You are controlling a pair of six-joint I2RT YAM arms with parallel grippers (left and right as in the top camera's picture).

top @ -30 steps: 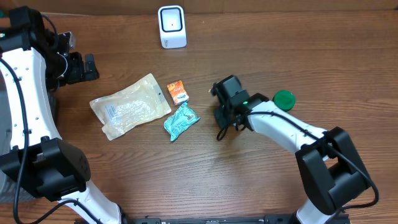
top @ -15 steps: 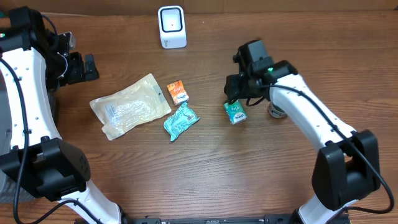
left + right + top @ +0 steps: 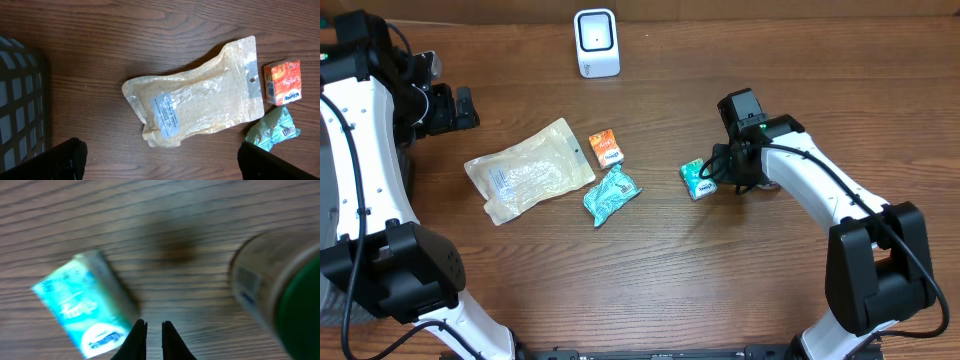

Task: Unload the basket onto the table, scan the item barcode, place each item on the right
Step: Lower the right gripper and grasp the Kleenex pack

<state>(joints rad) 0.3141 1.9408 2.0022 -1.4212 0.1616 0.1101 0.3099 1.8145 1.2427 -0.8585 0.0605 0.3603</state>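
Since the right gripper (image 3: 150,339) has its fingers pinched almost together over bare wood with nothing between them, whichever item it is to show the barcode scanner (image 3: 597,42) has yet to be picked up. The small teal box (image 3: 698,181) lies just beside it on the table (image 3: 650,290), off to the scanner's right and well short of it. A green-lidded jar (image 3: 267,287) stands close on the gripper's other side, mostly hidden under the arm from above. I'd guess the box is the item, though I can't be sure from here.

To do it well, the jaws must first spread, then come down squarely across the box's narrow sides rather than a printed face, so the barcode is left uncovered. I can't make out which face carries it. Then it should lift clear and turn that face to the scanner's window, held steady.

The jar is the thing to mind: it is near enough that a wide-spread finger could knock it. Further left lie an orange carton (image 3: 606,148), a crinkled teal packet (image 3: 611,195) and a clear pouch (image 3: 200,100), all apart from the box and off the path to the scanner. The left gripper (image 3: 160,162) hangs wide open and empty over the pouch, beside a dark mesh basket (image 3: 20,100), well away.
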